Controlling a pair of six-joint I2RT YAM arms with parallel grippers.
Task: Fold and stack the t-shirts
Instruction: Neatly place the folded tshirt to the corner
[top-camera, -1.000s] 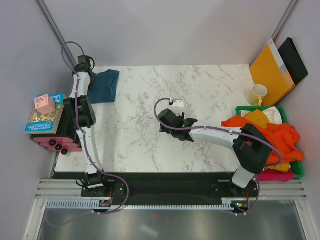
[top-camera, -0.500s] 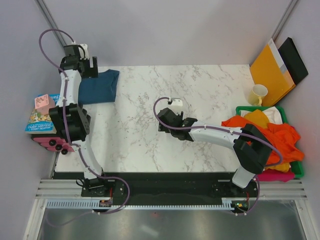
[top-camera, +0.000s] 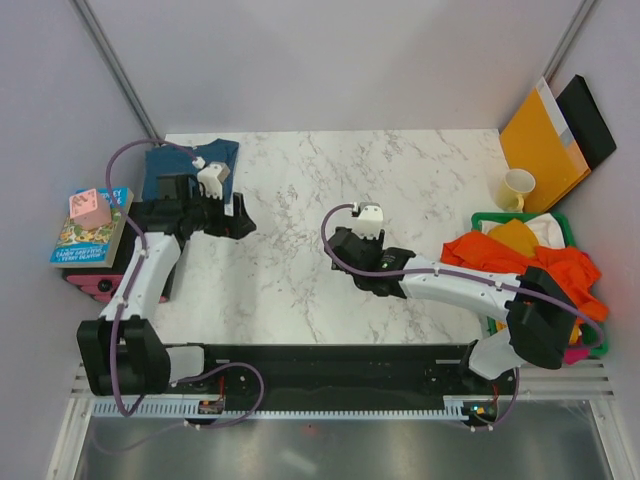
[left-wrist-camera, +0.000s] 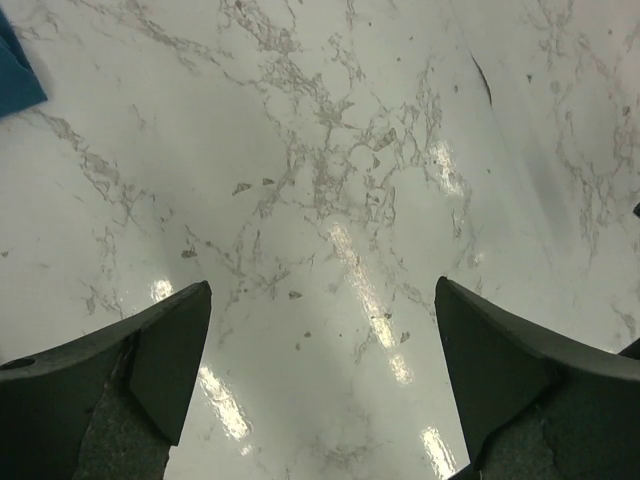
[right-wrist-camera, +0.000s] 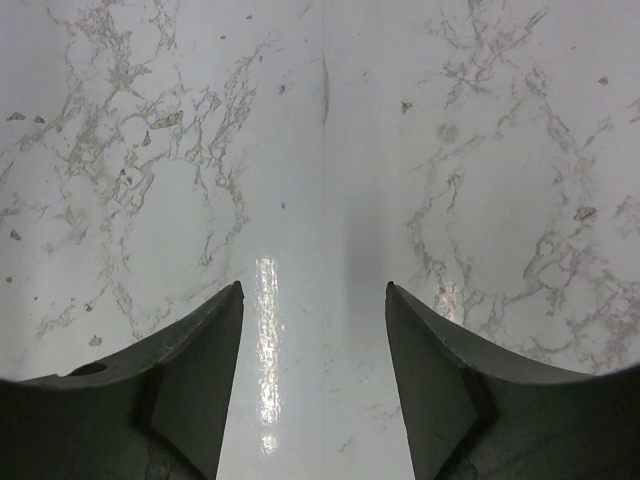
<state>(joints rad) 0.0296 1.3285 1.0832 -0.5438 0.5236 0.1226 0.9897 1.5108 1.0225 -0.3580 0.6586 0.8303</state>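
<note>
The left jaws stand wide open over the bare marble bench (left-wrist-camera: 330, 150), with nothing between them. The dark teal-blue t-shirt (top-camera: 180, 165) lies folded flat on the bench beyond these jaws, toward the far left corner, partly hidden by the left arm. In the left wrist view only a blue corner of it (left-wrist-camera: 15, 80) shows at the upper left edge, apart from both fingers.

The right jaws are also parted and empty. They are low over the middle of the bench, with only white marble showing in the gap.

Well to the right of the right jaws, at the bench's right edge, a green bin (top-camera: 487, 217) holds a loose heap of t-shirts. A bright orange t-shirt (top-camera: 530, 265) is spread on top and spills over the rim, with a yellow t-shirt (top-camera: 515, 235) behind it. Farther back on that side stand a pale mug (top-camera: 517, 188), an orange envelope (top-camera: 540, 140) and a black folder (top-camera: 590, 120). Left of the left jaws, off the bench, a book (top-camera: 85, 238) carries a pink block (top-camera: 88, 208).
</note>
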